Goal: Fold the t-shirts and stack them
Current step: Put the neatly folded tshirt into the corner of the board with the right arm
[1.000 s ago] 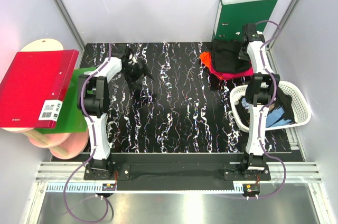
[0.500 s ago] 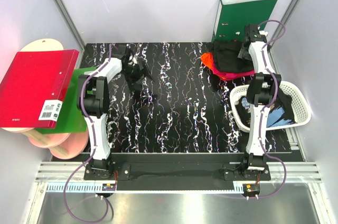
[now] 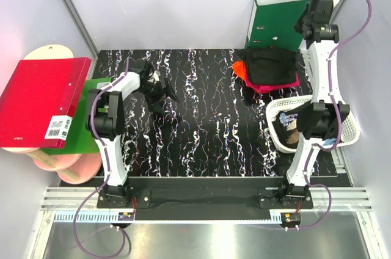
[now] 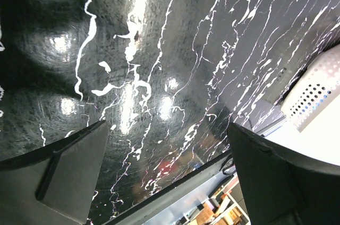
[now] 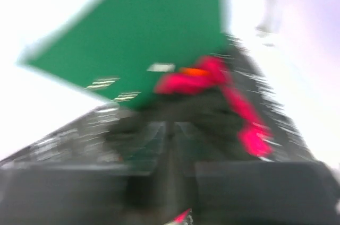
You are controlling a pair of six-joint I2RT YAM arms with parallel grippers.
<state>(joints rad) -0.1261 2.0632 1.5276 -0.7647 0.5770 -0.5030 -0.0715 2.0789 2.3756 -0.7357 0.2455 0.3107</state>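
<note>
A red binder (image 3: 40, 97) lies off the table's (image 3: 208, 124) left edge. From above, the left gripper (image 3: 160, 93) hangs over the left half of the table. Its wrist camera shows what the top view cannot: the fingers (image 4: 74, 177) are spread wide with only bare tabletop between them.

At the far right lies the folded stack, with a black t-shirt (image 3: 269, 66) on top, its long side running left to right. A pink t-shirt (image 3: 275, 86) peeks out along its near edge. A green binder (image 3: 281, 18) stands upright just behind.

The right gripper (image 3: 314, 11) is high beside that binder. Its own view is badly blurred, so its jaws cannot be told.

The right arm partly hides the basket (image 3: 348, 118), where a printed black t-shirt (image 3: 292, 121) lies crumpled.
</note>
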